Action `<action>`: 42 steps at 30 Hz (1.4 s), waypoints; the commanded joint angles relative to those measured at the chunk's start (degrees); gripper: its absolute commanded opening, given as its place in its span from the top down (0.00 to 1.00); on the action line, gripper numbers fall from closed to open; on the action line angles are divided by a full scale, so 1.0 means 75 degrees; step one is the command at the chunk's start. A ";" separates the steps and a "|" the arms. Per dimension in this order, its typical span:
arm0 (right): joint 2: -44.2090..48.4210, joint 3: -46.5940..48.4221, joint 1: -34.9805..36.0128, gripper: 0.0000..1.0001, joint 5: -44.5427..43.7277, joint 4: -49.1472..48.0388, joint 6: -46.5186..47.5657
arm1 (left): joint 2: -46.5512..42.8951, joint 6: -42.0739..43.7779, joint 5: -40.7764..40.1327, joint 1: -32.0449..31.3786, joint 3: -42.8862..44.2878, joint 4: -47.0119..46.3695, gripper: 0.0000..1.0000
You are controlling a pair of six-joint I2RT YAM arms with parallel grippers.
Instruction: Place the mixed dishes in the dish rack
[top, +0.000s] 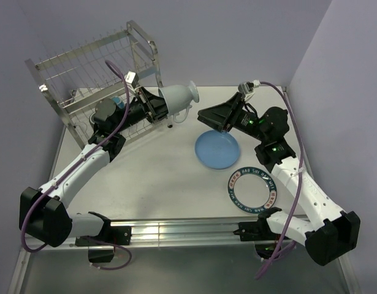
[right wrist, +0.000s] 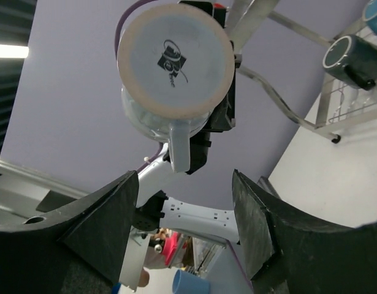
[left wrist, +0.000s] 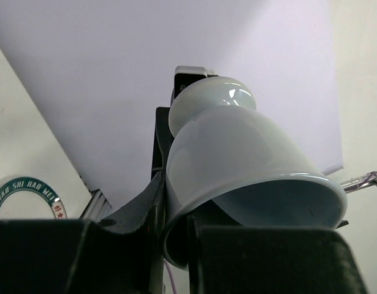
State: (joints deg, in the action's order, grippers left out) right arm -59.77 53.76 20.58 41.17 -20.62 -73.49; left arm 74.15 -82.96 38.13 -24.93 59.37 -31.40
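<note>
My left gripper (top: pixel 157 107) is shut on the rim of the pale cup (top: pixel 179 98), holding it on its side in the air in front of the dish rack (top: pixel 96 76). In the left wrist view the fingers pinch the cup (left wrist: pixel 249 159) wall. My right gripper (top: pixel 208 120) is open and empty, raised over the far edge of the light-blue plate (top: pixel 217 149). Its wrist view shows the cup's base (right wrist: pixel 176 58) ahead of the open gripper (right wrist: pixel 185 214). The white plate with dark lettered rim (top: pixel 251 187) lies near right. A blue mug (right wrist: pixel 354 58) sits in the rack. The dark mug shows in the right wrist view; the bowl is not visible.
The rack stands at the far left corner of the table, against the wall. The two plates lie flat on the right half. A rack tube end (left wrist: pixel 366 180) shows at the right of the left wrist view. The lettered plate (left wrist: pixel 22 196) shows at its left edge.
</note>
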 commanded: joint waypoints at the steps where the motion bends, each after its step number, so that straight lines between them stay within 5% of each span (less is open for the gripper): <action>1: -0.0257 0.0461 0.0256 0.31 -0.0028 -0.1047 -0.0244 | -0.0101 -0.0435 -0.0373 -0.0004 0.0369 -0.1099 1.00; 17: -0.1475 0.1562 0.1486 0.49 -0.0462 -0.1176 0.0166 | -0.0195 -0.0623 -0.0607 -0.0157 0.0170 -0.1275 1.00; 20: -0.1663 0.1738 0.1592 0.68 -0.0462 -0.1176 0.0166 | -0.0265 -0.0646 -0.0631 -0.0204 -0.0006 -0.1274 1.00; 21: -0.1699 0.1785 0.1639 0.94 -0.0450 -0.1165 0.0178 | -0.0254 -0.0681 -0.0584 -0.0204 -0.0030 -0.1309 1.00; 23: -0.1676 0.1786 0.1651 1.00 -0.0462 -0.1025 0.0318 | -0.0242 -0.0670 -0.0468 -0.0215 -0.0007 -0.1334 0.99; 26: -0.1314 0.1750 0.1639 1.00 -0.0788 -0.0313 0.0994 | -0.0405 -0.0098 -0.0256 -0.0215 0.0192 0.0488 0.11; 27: -0.1231 0.1820 0.1604 1.00 -0.0848 -0.0054 0.1242 | -0.0487 0.0624 -0.0314 -0.0215 0.0436 0.1319 0.01; 32: -0.0739 0.1938 0.1159 1.00 -0.1176 0.1854 0.2766 | -0.1178 0.3402 -0.1273 -0.0192 0.1234 0.6353 0.01; 42: -0.0960 0.2032 0.1753 1.00 -0.3014 0.4694 0.6234 | -0.3789 0.5038 -0.3980 -0.0192 0.0755 1.0206 0.01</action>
State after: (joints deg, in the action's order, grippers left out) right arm -66.67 65.71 29.93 24.86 10.98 -38.39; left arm 50.68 -51.11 17.19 -26.33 65.47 33.58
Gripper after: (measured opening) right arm 0.224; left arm 0.991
